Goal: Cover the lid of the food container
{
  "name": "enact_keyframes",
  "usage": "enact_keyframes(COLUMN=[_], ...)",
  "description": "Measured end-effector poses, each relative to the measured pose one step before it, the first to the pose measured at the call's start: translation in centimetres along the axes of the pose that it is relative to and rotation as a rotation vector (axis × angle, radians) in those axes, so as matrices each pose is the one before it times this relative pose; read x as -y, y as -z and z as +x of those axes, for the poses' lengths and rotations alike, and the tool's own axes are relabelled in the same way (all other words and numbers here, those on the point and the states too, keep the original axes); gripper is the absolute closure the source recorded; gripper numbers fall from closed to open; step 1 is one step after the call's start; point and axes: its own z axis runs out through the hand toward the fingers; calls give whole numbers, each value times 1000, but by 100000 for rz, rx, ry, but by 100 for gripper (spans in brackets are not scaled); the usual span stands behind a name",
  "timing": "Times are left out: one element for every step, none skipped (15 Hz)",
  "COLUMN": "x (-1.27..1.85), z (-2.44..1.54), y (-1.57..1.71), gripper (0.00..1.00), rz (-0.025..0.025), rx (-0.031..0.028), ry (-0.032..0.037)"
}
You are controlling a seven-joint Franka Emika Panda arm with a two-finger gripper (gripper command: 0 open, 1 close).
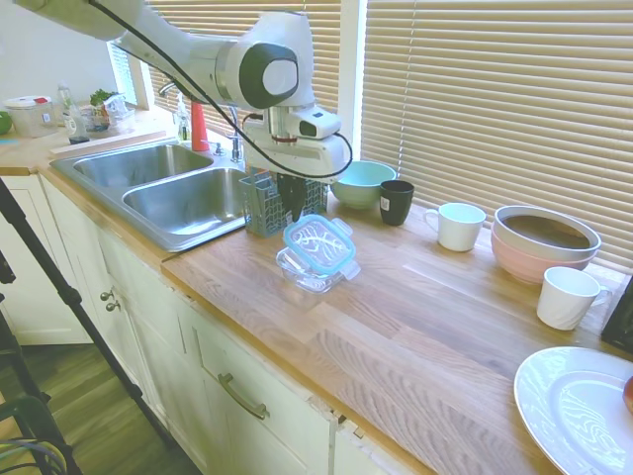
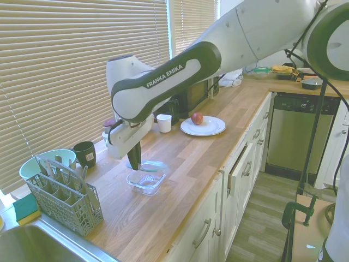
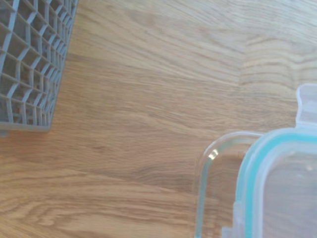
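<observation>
I see the lid (image 1: 317,243) sitting skewed and tilted over the food container (image 1: 315,269), its far-left edge between ten and eleven o'clock pinched by the closed gripper (image 1: 297,212). Both are square, no long axis. They rest mid-way on the wooden counter (image 1: 435,307); the cutlery basket (image 1: 269,203) stands beyond at eleven o'clock, partly hidden.
</observation>
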Motion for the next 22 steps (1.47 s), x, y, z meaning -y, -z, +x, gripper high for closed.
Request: enact_keyframes(x=[94,102,92,98,121,121,135,120,155,202,256,296,182,95,39,2,-5,-7,-29,-24,-26,-73], z=[-11,54,74,81,70,37,43,11,-59,-96,-169,-215,-135,-65,9,33,22,29,84,92,97,96], y=[-193,-216,-275,-383,-462,-498,-490,-421,-300,-209,-98,-115,-151,-169,-215,-166,-80,-37,-11,-65,-118,-60], gripper=[100,100,100,100,100,100,100,100,100,100,100,100,100,100,100,100,100,100,100,100,100,100], rz=[-77,215,163,72,5,-156,-90,-214,-322,-309,-190,-110,-124,-163,-119,-93,-53,-1,-82,-223,-24,-38], rx=[11,-214,-154,-48,32,200,70,88,-102,-396,-408,-226,22,110,80,62,23,-94,-500,-615,-309,-93], ry=[-116,-303,-339,-269,-164,-41,16,46,157,87,35,-72,66,-35,-158,-276,-428,-400,-371,-676,-546,-287])
